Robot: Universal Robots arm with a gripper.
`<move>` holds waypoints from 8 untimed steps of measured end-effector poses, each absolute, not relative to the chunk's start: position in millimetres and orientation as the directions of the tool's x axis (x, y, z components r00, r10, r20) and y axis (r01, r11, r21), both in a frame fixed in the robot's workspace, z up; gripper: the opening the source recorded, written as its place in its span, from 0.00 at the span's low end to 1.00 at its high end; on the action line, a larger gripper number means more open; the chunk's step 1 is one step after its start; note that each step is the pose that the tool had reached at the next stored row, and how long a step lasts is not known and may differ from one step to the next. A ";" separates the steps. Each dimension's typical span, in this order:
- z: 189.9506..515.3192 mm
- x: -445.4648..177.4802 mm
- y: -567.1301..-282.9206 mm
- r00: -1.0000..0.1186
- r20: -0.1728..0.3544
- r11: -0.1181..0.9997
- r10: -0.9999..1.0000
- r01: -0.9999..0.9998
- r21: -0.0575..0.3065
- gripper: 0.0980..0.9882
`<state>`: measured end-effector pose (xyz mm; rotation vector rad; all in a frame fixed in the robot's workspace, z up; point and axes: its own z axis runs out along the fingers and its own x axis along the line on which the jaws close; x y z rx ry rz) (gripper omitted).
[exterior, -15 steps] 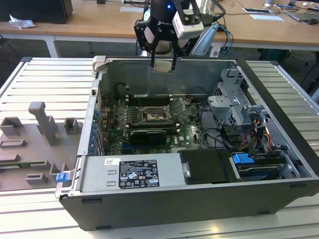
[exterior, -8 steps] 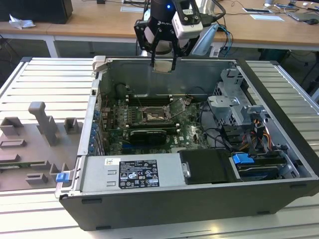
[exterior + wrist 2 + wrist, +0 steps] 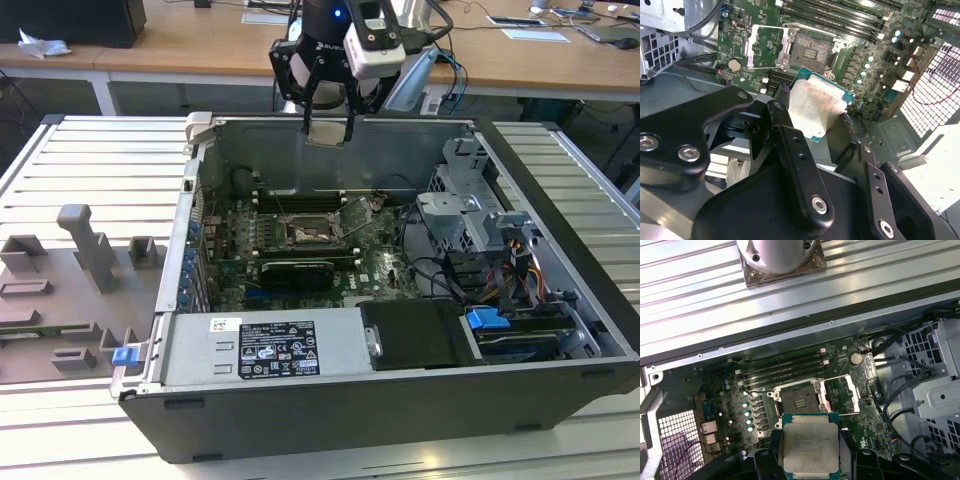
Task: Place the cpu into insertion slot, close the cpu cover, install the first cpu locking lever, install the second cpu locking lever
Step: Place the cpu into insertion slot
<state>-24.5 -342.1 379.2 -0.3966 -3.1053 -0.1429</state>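
In the exterior view the gripper (image 3: 328,125) hangs over the back part of the open computer case (image 3: 330,425). Its two fingers are clamped on the cpu (image 3: 327,134), which is held in the air, well apart from the board. Down inside the case lies the insertion slot (image 3: 311,233). The cpu cover (image 3: 357,214) is lifted up at the side of the slot toward the exterior view's right. A black card (image 3: 297,272) lies beside the slot, nearer to the camera. A metal drive cage (image 3: 468,215) with cables stands at the exterior view's right, and a grey fixture plate (image 3: 60,300) lies outside the case at the exterior view's left.

The second wrist view comes much closer. The cpu (image 3: 815,107) shows a green edge and sits between the black fingers (image 3: 779,122). The insertion slot (image 3: 812,49) is uncovered with its dark centre showing, and the cpu cover (image 3: 767,47) is folded away just beside it.

The first wrist view shows the grey metal top of the cpu (image 3: 810,445). It also shows the insertion slot (image 3: 800,399), the open cpu cover (image 3: 846,392) and the long memory slots (image 3: 785,369). Outside the case a round silver mount (image 3: 780,255) stands on a ribbed table (image 3: 690,295).
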 end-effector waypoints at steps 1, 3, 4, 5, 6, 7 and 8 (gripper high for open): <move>379.2 -24.5 -342.1 -0.966 0.019 0.962 0.256 0.257 0.089 0.49; 379.1 -24.5 -342.0 -0.960 0.019 0.956 0.278 0.279 0.089 0.49; 379.1 -24.5 -342.1 -0.956 0.019 0.952 0.292 0.293 0.089 0.49; 379.0 -24.5 -342.1 -0.949 0.019 0.945 0.315 0.316 0.089 0.49; 378.9 -24.5 -342.1 -0.939 0.019 0.935 0.342 0.342 0.089 0.49; 378.7 -24.5 -342.1 -0.934 0.019 0.930 0.358 0.358 0.089 0.49; 378.6 -24.5 -342.1 -0.926 0.019 0.921 0.378 0.378 0.089 0.49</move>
